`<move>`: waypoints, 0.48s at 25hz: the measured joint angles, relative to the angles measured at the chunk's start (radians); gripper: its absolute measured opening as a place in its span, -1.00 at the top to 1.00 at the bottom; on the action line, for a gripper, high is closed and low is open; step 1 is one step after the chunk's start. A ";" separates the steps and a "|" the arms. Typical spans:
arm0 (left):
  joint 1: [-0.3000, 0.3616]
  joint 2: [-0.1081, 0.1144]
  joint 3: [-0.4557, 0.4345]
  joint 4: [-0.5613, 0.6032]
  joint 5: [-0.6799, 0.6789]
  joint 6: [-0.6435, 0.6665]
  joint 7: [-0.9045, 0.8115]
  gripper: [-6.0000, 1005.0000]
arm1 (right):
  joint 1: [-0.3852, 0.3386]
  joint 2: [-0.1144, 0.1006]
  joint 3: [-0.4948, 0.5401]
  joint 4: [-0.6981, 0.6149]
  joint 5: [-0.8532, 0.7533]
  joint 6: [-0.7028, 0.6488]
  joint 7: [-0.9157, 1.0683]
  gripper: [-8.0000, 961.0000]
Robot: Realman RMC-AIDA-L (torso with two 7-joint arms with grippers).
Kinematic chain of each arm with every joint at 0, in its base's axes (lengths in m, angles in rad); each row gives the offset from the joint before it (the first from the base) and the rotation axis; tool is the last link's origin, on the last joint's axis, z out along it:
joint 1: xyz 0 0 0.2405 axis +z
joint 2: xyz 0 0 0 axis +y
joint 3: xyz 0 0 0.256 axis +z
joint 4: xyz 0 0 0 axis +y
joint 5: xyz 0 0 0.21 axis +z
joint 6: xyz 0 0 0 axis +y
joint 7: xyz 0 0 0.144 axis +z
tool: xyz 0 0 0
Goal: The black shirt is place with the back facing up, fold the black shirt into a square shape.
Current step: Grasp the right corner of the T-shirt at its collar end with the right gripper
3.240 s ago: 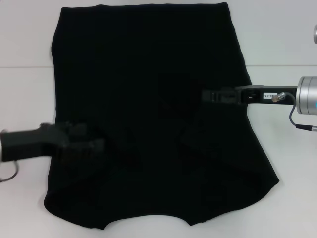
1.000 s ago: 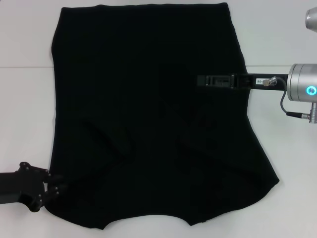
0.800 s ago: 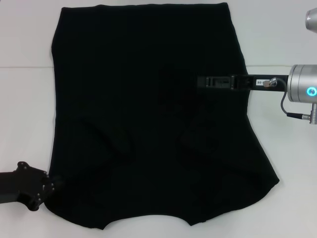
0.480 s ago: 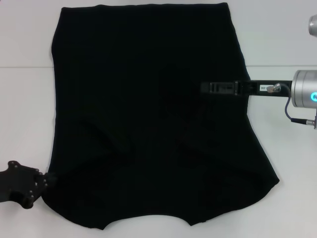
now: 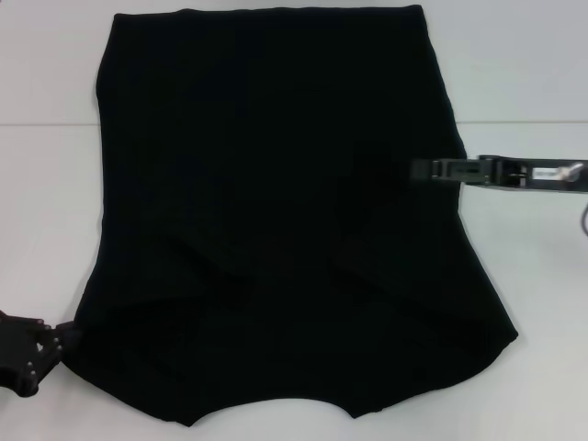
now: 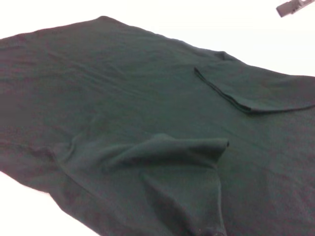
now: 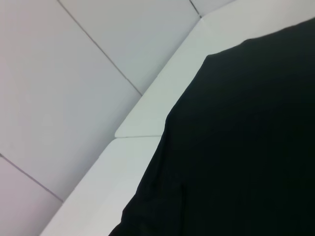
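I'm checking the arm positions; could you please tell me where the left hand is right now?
In the head view the left hand sits at the lower left, low over the white table, just beside the near left corner of the black shirt.

One black shirt (image 5: 276, 211) lies spread on one white table (image 5: 46, 184), with white table showing beyond its far and near ends. Two robot hands are in view: the left hand (image 5: 28, 354) at the shirt's near left corner, and the right hand (image 5: 441, 170) at the shirt's right edge. Two sleeves are folded in onto the shirt.
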 joint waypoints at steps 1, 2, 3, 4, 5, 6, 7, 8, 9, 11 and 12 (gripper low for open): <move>0.001 0.001 -0.016 -0.004 -0.001 0.004 0.009 0.96 | -0.006 -0.010 0.001 0.000 -0.002 -0.010 0.029 -0.92; 0.002 0.000 -0.028 -0.009 -0.004 0.007 0.018 0.96 | -0.012 -0.020 -0.001 0.001 -0.006 -0.022 0.060 -0.91; 0.006 0.001 -0.037 -0.014 -0.009 0.007 0.027 0.96 | -0.018 -0.029 -0.003 0.003 -0.010 -0.033 0.088 -0.91; 0.010 0.001 -0.045 -0.021 -0.017 0.007 0.036 0.96 | -0.024 -0.037 -0.004 0.006 -0.013 -0.046 0.108 -0.91; 0.017 0.001 -0.049 -0.029 -0.029 0.007 0.045 0.96 | -0.031 -0.045 -0.005 0.013 -0.016 -0.062 0.124 -0.90; 0.021 0.001 -0.050 -0.034 -0.037 0.005 0.049 0.96 | -0.038 -0.052 -0.005 0.021 -0.020 -0.078 0.134 -0.90; 0.027 0.001 -0.052 -0.040 -0.046 0.004 0.055 0.96 | -0.047 -0.059 -0.005 0.032 -0.024 -0.091 0.138 -0.89; 0.031 0.001 -0.056 -0.046 -0.054 0.003 0.061 0.96 | -0.055 -0.065 -0.006 0.042 -0.030 -0.104 0.140 -0.89; 0.035 0.001 -0.062 -0.051 -0.061 0.002 0.066 0.96 | -0.063 -0.071 -0.007 0.055 -0.037 -0.116 0.142 -0.89; 0.038 0.001 -0.070 -0.057 -0.075 0.003 0.070 0.96 | -0.077 -0.079 -0.006 0.073 -0.059 -0.137 0.142 -0.88; 0.039 0.001 -0.073 -0.060 -0.082 0.005 0.071 0.96 | -0.087 -0.084 -0.003 0.083 -0.074 -0.149 0.142 -0.87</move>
